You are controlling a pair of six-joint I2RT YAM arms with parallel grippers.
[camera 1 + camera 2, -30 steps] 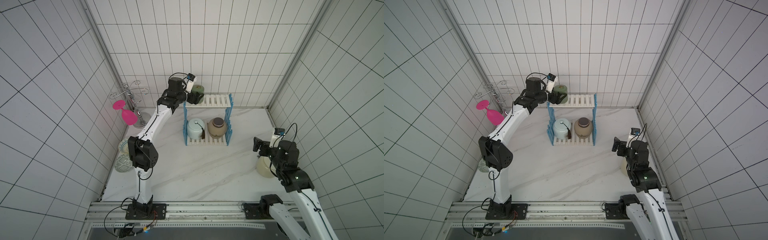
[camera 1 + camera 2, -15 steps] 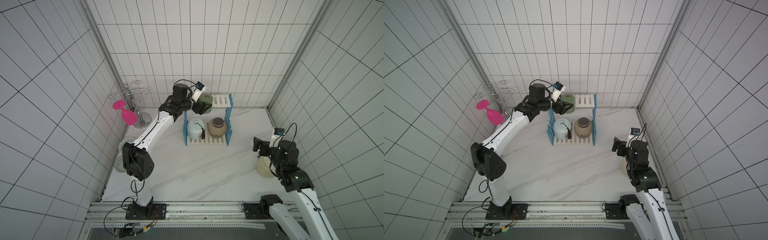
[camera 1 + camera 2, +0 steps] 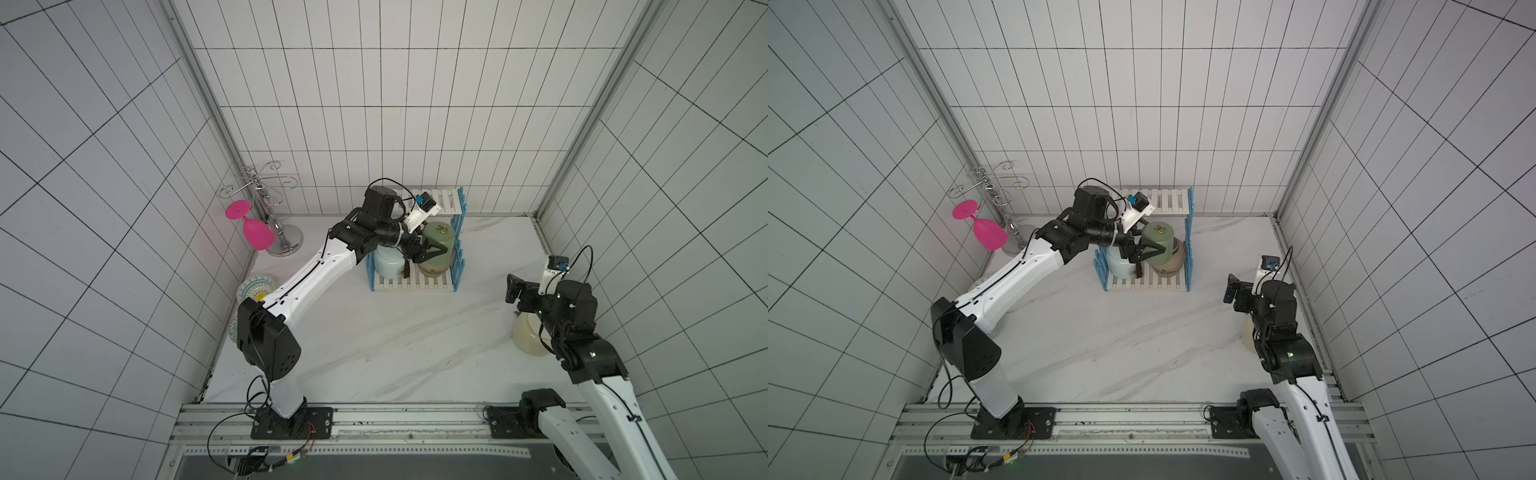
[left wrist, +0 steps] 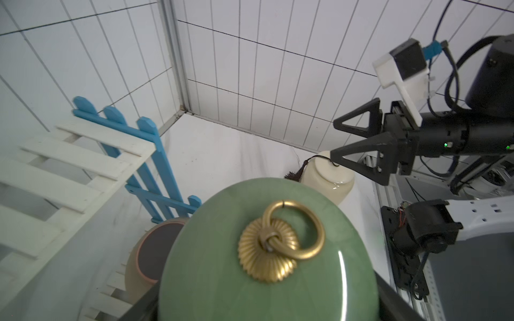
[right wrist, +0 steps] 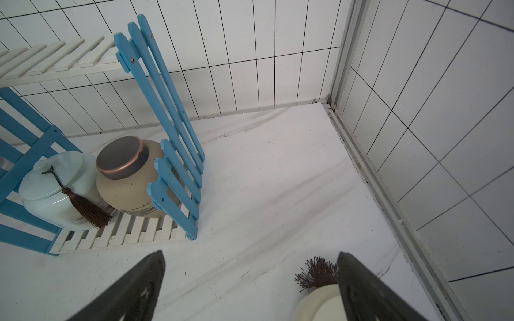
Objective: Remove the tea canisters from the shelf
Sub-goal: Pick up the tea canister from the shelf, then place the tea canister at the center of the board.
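While the left gripper [image 3: 432, 250] clamps its black jaws around the body of the green canister [image 3: 439, 239], the jar hangs upright in the air, clear of the shelf [image 3: 459, 249] and in front of its bare top board. From the left wrist view, the jar's green lid and its brass ring [image 4: 294, 230] fill the foreground. The tan canister [image 4: 155, 258] shows just below and beside it.

Both top views place the held jar over the front of the lower tier. There the pale blue canister [image 3: 388, 262] and the tan one stand side by side, touching or nearly so.

The step in hand looks like the carry-out. To do it well, the arm should draw the jar forward, away from the blue side slats. It should not drop yet, since the two lower jars sit right underneath. Keeping the jar level should stop the lid from sliding.

Bare table [image 3: 374, 345] in front of the shelf offers a safe landing. The base should rest flat before the jaws let go.

Farther out, the right gripper [image 4: 345, 139] stands wide and empty. It hovers just above the cream canister [image 3: 525, 340], which is already on the table near the right wall, well apart from the shelf.
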